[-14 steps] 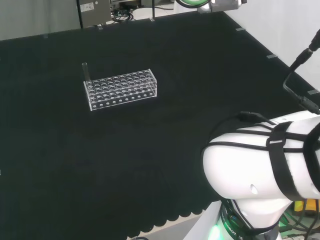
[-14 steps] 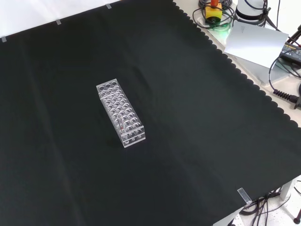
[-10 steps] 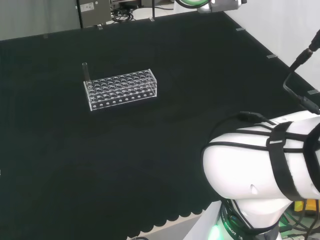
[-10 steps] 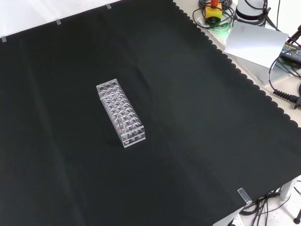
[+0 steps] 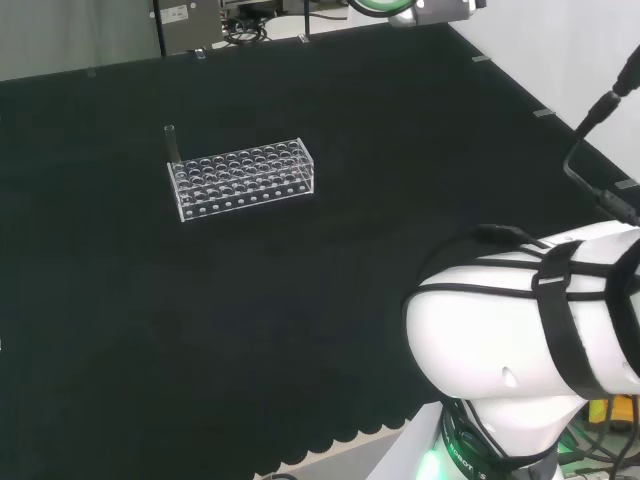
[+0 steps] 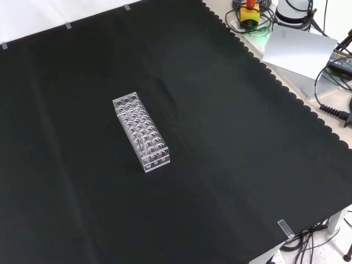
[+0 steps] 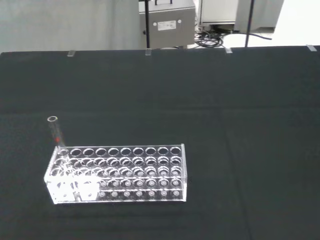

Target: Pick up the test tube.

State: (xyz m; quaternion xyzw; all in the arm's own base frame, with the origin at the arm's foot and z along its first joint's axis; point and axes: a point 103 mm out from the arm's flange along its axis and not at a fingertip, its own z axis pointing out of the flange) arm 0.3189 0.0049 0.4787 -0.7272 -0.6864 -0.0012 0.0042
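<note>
On the black-clothed tabletop point(image 5: 330, 300) we see the test tube point(image 7: 54, 131) upright in an end corner hole of the clear rack point(image 7: 120, 172); we cannot tell the hand's state, and a careless approach could tip the light rack.

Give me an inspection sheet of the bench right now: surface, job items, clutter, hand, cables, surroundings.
Surface: black cloth covers the bench, scalloped edge toward the arm's base.
Job's things: one test tube stands upright in a corner hole of the clear rack, with a red mark on it; the other holes look empty.
Clutter: nothing seen on the cloth.
Hand: cannot tell its state.
Cables: black leads lie off the cloth at the front view's right.
Surroundings: grey cabinet beyond the far edge; the arm's white link at the head view's right.
</note>
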